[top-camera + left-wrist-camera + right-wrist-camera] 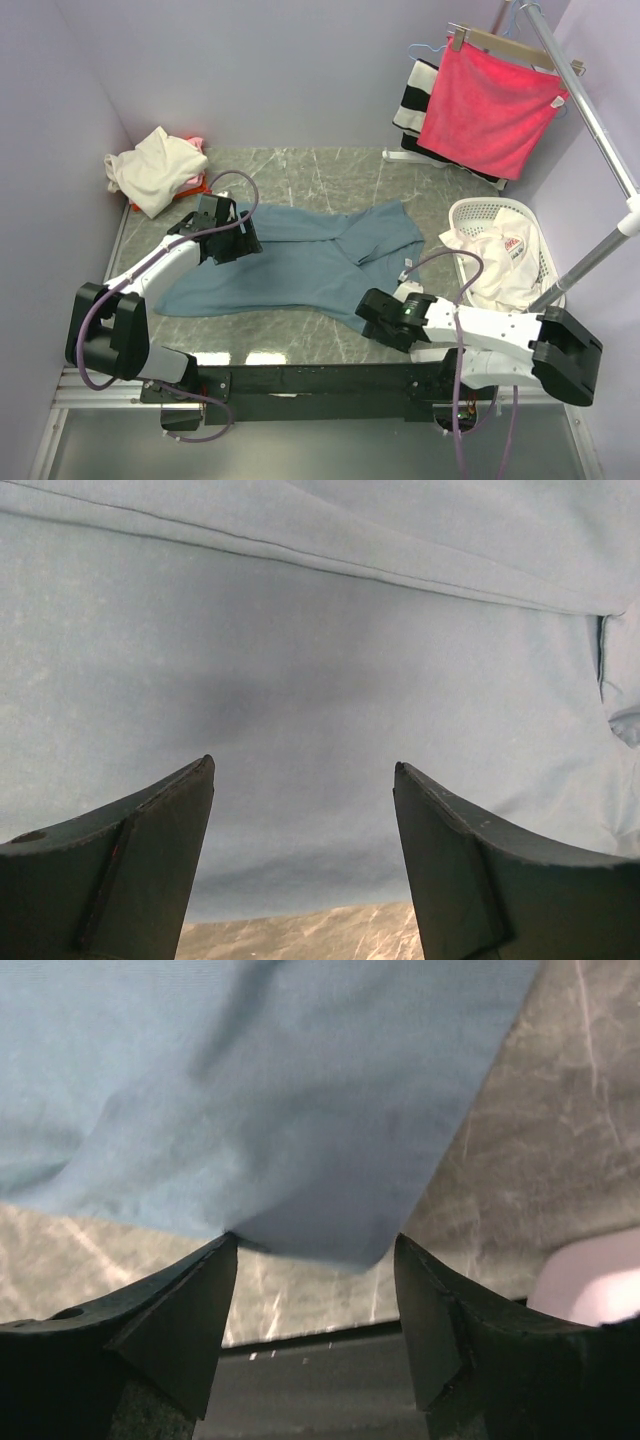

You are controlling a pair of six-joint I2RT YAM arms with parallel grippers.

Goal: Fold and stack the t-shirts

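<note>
white basket (pixel 546 262), white red-printed t-shirt (pixel 497 264) inside

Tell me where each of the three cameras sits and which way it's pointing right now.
Top external: above and behind the robot, looking down at the table, both arms showing.
Left wrist: on the left arm, facing the blue-grey t-shirt, left tool open.
Right wrist: on the right arm, facing the shirt's near corner, right tool open.
Shared: all three show that shirt.

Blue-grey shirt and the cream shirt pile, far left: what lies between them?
In the top view, a strip of bare marble table lies between the blue-grey shirt and cream shirt pile.
</note>
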